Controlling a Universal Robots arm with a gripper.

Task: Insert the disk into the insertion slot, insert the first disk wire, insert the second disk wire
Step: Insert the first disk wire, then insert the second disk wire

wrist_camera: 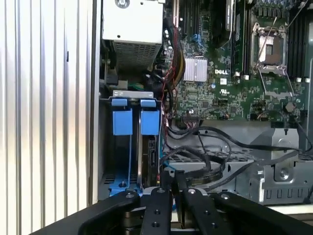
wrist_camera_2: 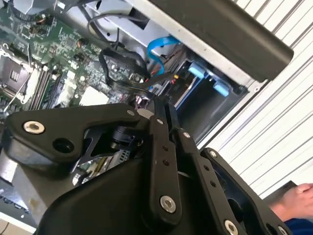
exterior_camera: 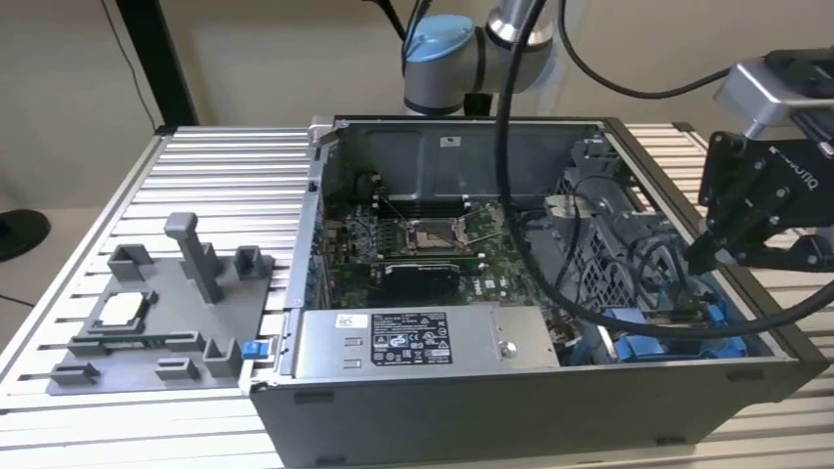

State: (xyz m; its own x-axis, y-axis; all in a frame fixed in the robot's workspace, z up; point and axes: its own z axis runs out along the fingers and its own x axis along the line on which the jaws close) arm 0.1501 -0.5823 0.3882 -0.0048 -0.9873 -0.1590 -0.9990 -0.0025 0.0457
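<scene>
Open computer case (exterior_camera: 521, 391) stands on the ribbed table (exterior_camera: 222, 176). The gripper (exterior_camera: 698, 262) hangs over the case's 4 o'clock corner. Its fingers (wrist_camera: 157, 205) are drawn narrow, and whether they pinch anything cannot be told. The disk (wrist_camera: 150, 122) sits in the insertion slot (wrist_camera: 117, 161), with black cables (wrist_camera: 205, 147) just beside.

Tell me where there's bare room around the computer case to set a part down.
In the exterior view, bare ribbed table lies beyond the grey fixture tray, at the exterior view's left of the computer case, and along the near edge before the tray. Inside the case it is crowded: black cables loop over the drive bay, where the gripper hangs.
</scene>
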